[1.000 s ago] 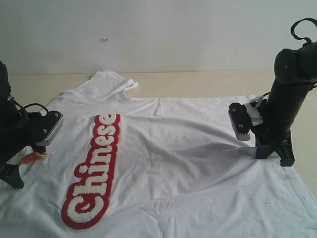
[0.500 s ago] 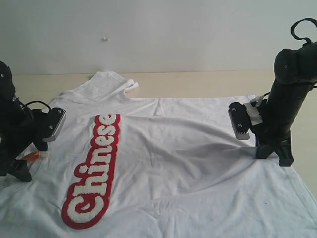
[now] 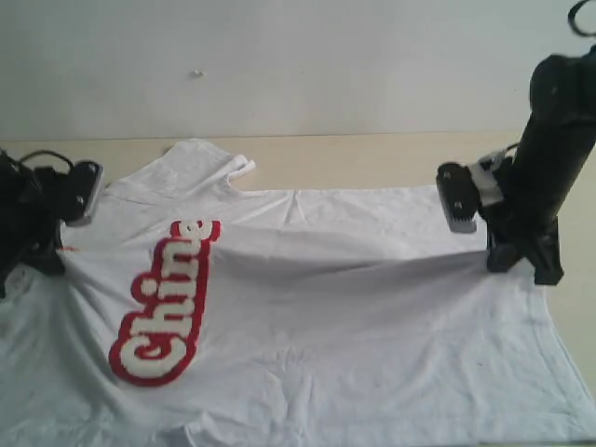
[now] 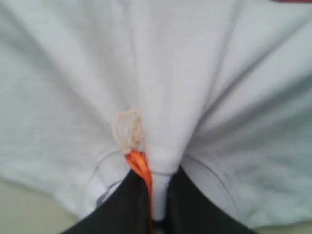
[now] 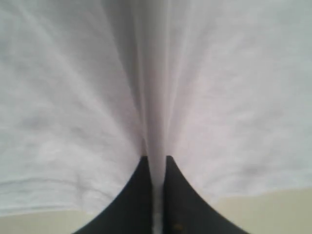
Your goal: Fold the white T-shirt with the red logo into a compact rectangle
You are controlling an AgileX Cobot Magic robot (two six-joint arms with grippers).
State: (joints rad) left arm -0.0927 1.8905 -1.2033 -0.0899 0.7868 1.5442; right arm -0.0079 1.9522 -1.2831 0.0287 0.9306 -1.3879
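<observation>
The white T-shirt (image 3: 354, 326) lies across the table, its chest facing up. The red logo (image 3: 160, 315) shows at the left, and its far end is tucked behind a raised ridge of cloth. My left gripper (image 3: 47, 264) is shut on the collar fold (image 4: 161, 146), with the orange neck tag (image 4: 139, 165) caught beside it. At the right, my right gripper (image 3: 524, 268) is shut on a pinched fold of the hem (image 5: 156, 122). Both hold the cloth lifted, and it stretches taut between them.
The tan table (image 3: 372, 158) shows bare behind the shirt, ending at a pale wall. A sleeve (image 3: 200, 160) lies at the back left. The shirt's near part drapes onto the table. Black arm bodies stand at both sides.
My left gripper closed on the collar and rose toward the back, lifting the cloth. The right gripper rose too. A raised ridge now hides the logo's far letters.
</observation>
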